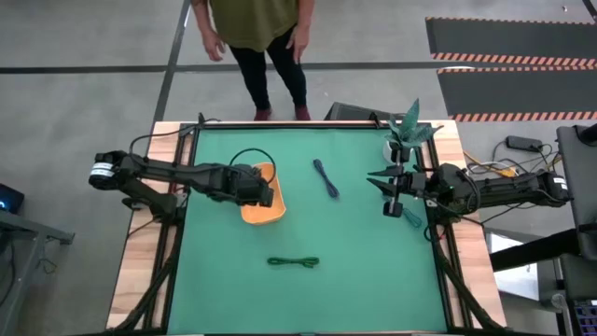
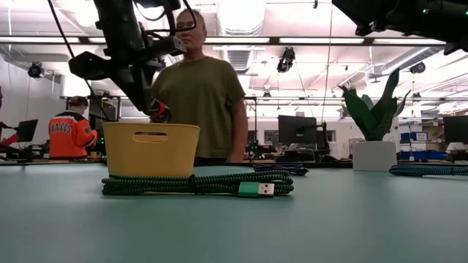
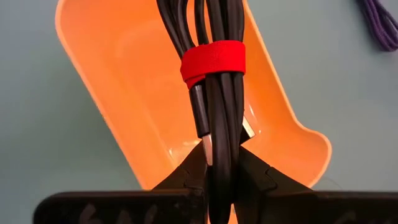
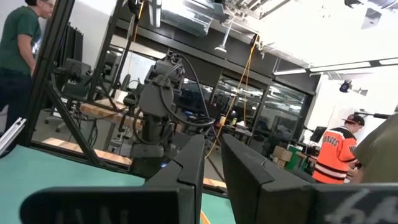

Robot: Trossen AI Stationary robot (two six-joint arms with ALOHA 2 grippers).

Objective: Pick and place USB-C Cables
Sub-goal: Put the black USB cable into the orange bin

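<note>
the left gripper [image 3: 221,165], clamped on a black cable bundle [image 3: 214,93], hangs over the orange tray [image 1: 264,210] at centre left of the high view, while the green cable [image 1: 293,262] and blue cable [image 1: 326,177] wait on the mat; the right gripper [image 4: 211,162], empty and slightly parted, idles at right.

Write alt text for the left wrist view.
The left gripper is shut on a black cable bundle bound by a red strap, held over the orange tray. The tray sits on the green table, with a dark blue cable at the picture's edge.
</note>
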